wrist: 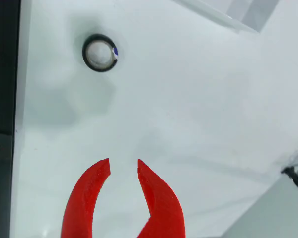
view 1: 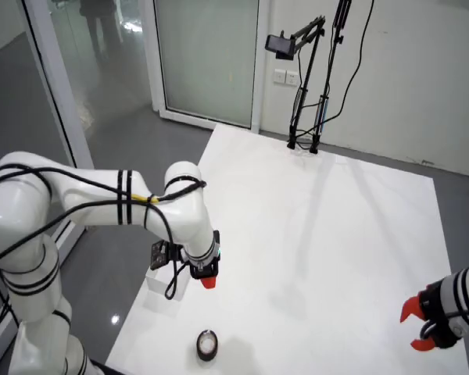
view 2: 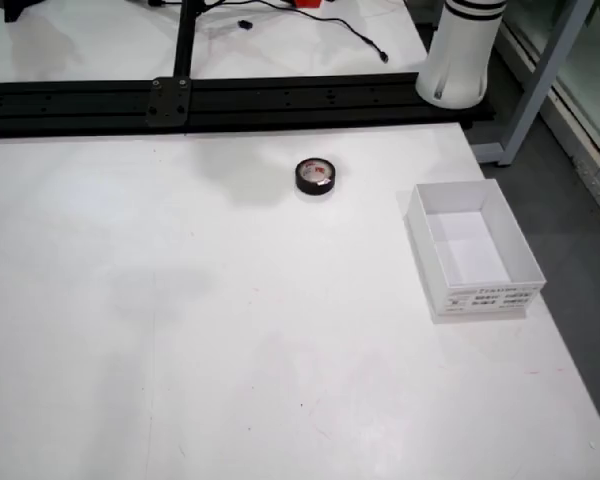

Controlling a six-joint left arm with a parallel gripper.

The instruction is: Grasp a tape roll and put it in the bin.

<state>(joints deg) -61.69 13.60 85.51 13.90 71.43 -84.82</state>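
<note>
A black tape roll (wrist: 99, 52) with a pale core lies flat on the white table, up and to the left of my red gripper (wrist: 123, 167) in the wrist view. The two curved red fingers stand a little apart, open, with nothing between them. From the overhead view the gripper (view 1: 208, 280) hangs above the table's left part, and the tape roll (view 1: 207, 344) sits nearer the front edge. In the table view the tape roll (view 2: 315, 176) rests left of the empty white bin (view 2: 472, 248); the gripper does not show there.
A second arm with a red gripper (view 1: 422, 324) stays at the table's right edge. A camera stand (view 1: 305, 141) rises at the far side. A black rail (view 2: 180, 100) and the arm's base (view 2: 460, 50) line one table edge.
</note>
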